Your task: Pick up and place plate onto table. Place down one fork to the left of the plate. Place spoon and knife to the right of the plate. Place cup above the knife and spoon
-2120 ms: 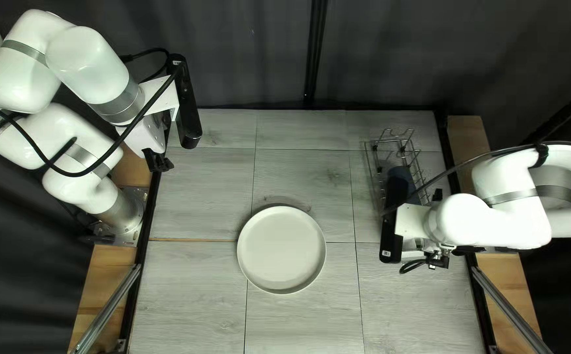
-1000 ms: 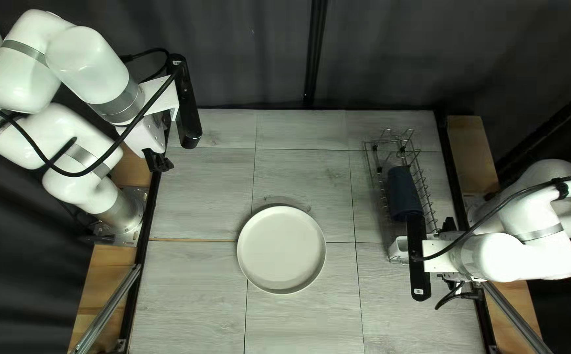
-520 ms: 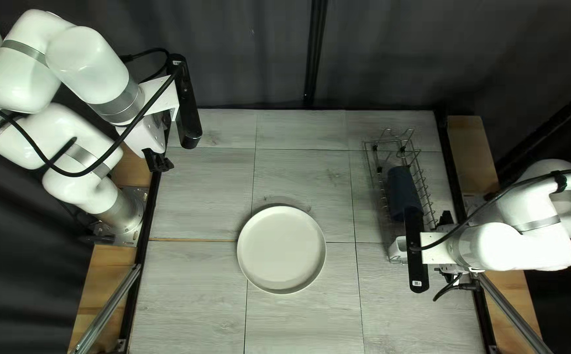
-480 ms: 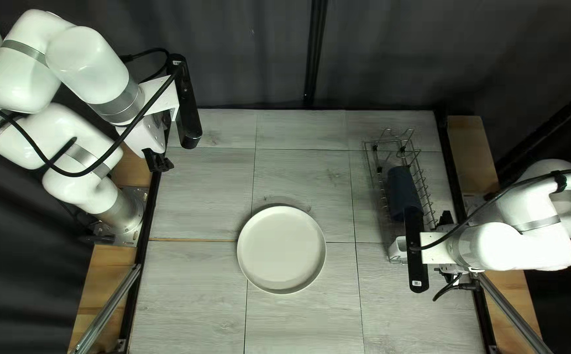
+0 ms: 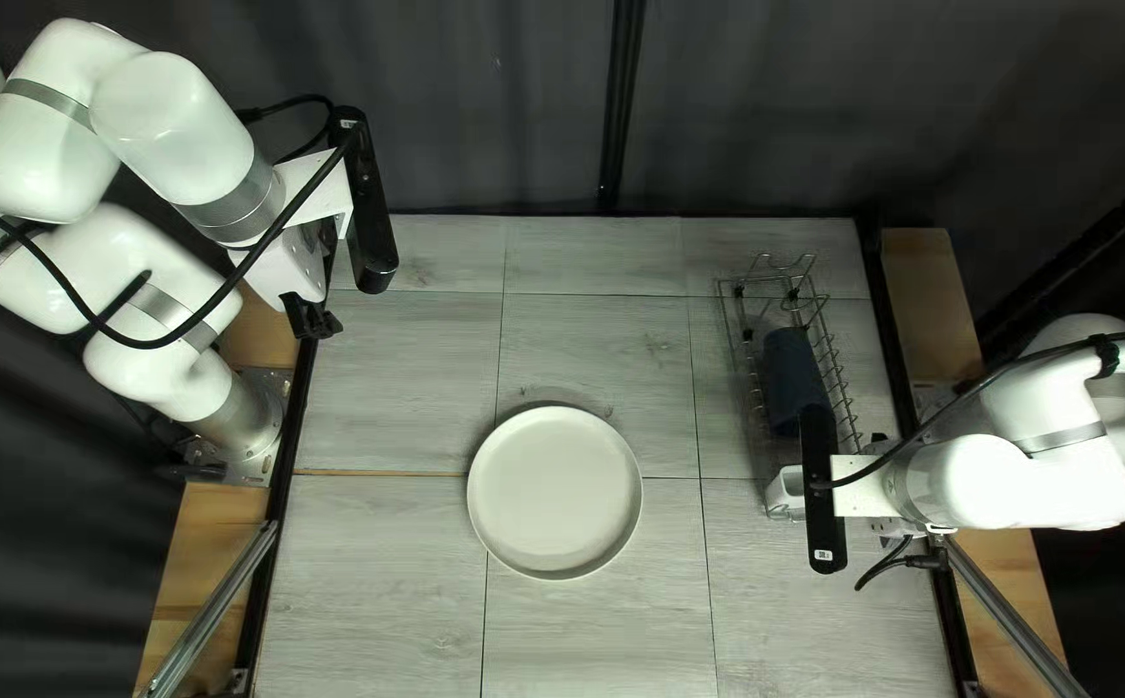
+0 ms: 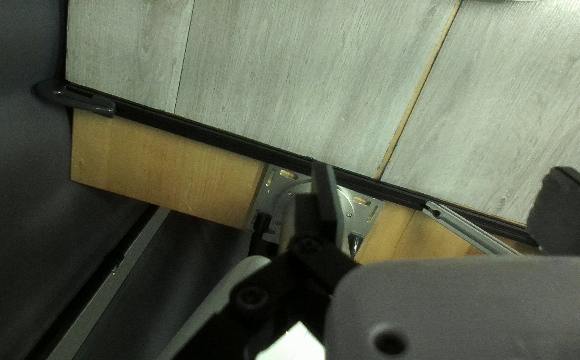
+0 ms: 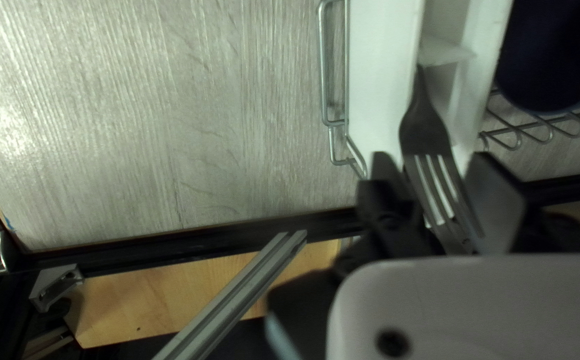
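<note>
The pale plate [image 5: 555,493] lies on the table. At the table's left edge, my left gripper [image 5: 313,318] hangs raised; in the left wrist view the left gripper [image 6: 443,193] is open, nothing between its fingers. My right gripper [image 5: 875,433], partly hidden, is over the rack's near end. In the right wrist view the right gripper [image 7: 438,167] is closed on a metal fork [image 7: 428,130], which leans upright in a white utensil holder [image 7: 380,80]. The dark blue cup [image 5: 788,369] lies in the rack beyond the holder. Spoon and knife cannot be made out.
The wire dish rack [image 5: 831,352] stands along the table's right side, holding the cup and the white holder. Black rails edge the table [image 5: 588,349] on both sides. The right wrist's black camera bar [image 5: 823,517] passes just above the holder.
My right arm has shifted rightward and toward the near edge, uncovering the cup and white holder, then drifted slightly back toward the far edge. Left arm and plate have not moved.
</note>
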`<state>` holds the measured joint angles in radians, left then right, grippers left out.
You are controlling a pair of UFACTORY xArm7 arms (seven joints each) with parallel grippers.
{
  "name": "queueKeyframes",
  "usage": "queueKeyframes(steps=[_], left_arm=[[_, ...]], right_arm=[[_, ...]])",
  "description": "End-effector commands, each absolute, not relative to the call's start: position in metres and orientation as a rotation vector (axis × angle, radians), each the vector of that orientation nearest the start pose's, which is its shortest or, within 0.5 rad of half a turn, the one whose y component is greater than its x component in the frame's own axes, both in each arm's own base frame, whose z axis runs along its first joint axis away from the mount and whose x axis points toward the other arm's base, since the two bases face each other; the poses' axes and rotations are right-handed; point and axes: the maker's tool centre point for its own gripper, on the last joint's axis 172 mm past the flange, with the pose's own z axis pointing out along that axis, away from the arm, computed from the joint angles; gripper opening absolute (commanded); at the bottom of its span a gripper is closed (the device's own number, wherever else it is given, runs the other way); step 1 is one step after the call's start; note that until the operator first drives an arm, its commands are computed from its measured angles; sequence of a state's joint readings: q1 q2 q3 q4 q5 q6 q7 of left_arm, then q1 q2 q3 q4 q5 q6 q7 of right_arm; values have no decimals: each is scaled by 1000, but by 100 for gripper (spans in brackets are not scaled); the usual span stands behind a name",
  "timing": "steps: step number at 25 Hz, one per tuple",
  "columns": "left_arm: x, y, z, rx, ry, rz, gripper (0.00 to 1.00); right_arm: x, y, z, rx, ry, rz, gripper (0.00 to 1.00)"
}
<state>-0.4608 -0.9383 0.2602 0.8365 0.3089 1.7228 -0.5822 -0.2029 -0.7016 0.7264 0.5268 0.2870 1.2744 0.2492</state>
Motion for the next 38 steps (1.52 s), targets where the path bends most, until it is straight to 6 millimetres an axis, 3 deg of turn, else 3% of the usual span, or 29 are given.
queueKeyframes(steps=[1, 10, 15, 20, 32, 36, 38], left_arm=[[225, 39, 353, -3024, -508, -104, 100], [225, 39, 353, -3024, -508, -104, 100], [225, 39, 353, -3024, -508, -104, 100], [225, 39, 353, -3024, -508, -104, 100], [225, 39, 353, -3024, -508, -104, 100], [225, 39, 353, -3024, -508, -104, 100], [225, 39, 353, -3024, -508, -104, 100]], right_arm=[[236, 124, 198, -3383, -9, 156, 0], [241, 113, 256, -3455, -19, 179, 0], [257, 105, 279, -3476, -37, 118, 0], [302, 93, 280, -3466, -107, -44, 0], [421, 39, 261, -3388, -463, -389, 0], [447, 28, 259, -3365, -564, -432, 0], [449, 23, 259, -3350, -608, -450, 0]])
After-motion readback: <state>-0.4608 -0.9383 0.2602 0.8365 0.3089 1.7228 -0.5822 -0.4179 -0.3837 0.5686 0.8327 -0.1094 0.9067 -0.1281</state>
